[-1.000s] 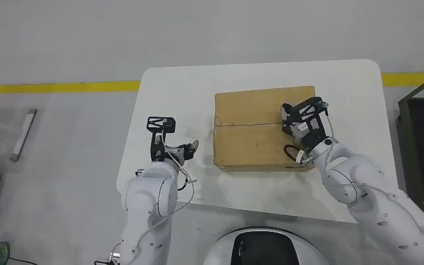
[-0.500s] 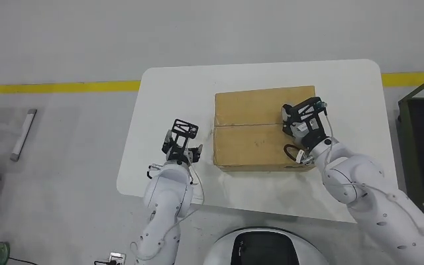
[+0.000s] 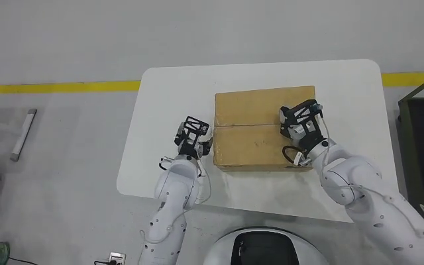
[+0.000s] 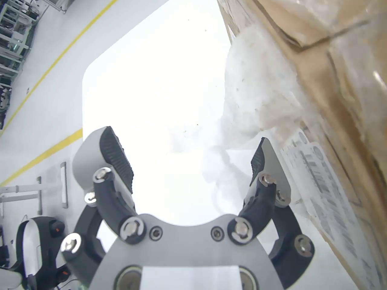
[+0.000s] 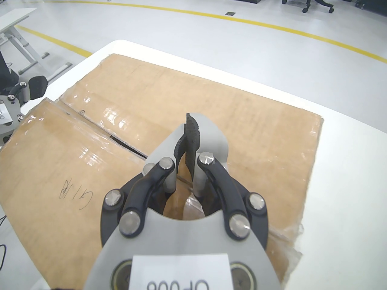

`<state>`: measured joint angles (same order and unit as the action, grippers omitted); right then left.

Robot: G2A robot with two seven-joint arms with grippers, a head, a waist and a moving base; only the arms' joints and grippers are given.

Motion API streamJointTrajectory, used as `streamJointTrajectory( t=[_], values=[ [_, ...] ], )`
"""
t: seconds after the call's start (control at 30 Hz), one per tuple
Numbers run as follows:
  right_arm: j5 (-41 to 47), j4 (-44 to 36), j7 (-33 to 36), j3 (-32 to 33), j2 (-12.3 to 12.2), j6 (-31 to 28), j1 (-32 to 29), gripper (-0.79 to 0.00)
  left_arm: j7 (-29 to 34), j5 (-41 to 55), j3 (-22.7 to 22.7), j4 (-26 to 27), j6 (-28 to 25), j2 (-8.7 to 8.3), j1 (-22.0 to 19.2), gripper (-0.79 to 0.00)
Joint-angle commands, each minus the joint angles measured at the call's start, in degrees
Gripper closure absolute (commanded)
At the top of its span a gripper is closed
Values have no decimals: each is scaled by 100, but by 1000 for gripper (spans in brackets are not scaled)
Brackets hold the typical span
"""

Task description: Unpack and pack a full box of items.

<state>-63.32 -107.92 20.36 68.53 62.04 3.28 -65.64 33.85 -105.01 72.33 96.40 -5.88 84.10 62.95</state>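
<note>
Top view, centre: left gripper (image 3: 194,130) with fingers apart, right against the left side of the box (image 3: 255,136). A second ago it sat further left over bare table (image 3: 165,93). The box is centre-right on the table, flaps closed, clear tape over the seam. Printed label (image 4: 326,194) on its side, too blurred to read. Pen scribble (image 5: 75,193) on the lid, illegible. The right gripper (image 3: 299,118) has fingers together over the box top near the right end, barely shifted.
</note>
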Motion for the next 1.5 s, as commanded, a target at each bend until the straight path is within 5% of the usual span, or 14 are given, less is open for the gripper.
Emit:
streamJointTrajectory(
  t=[0.0, 0.7, 1.13, 1.47],
  values=[
    [-19, 20, 11, -21, 14, -10, 10, 0, -114, 61, 6, 4, 146, 11, -61, -785],
    [-108, 169, 117, -45, 153, -67, 138, 0, 30, 1191, 190, 1026, 527, 62, 48, -785],
    [115, 42, 52, 258, 204, 19, 10, 0, 50, 821, -558, 863, 93, 112, -417, -785],
    [565, -399, 19, 1377, 150, 62, -293, 0, 65, 688, -1094, 578, 70, 199, -719, -785]
  ],
)
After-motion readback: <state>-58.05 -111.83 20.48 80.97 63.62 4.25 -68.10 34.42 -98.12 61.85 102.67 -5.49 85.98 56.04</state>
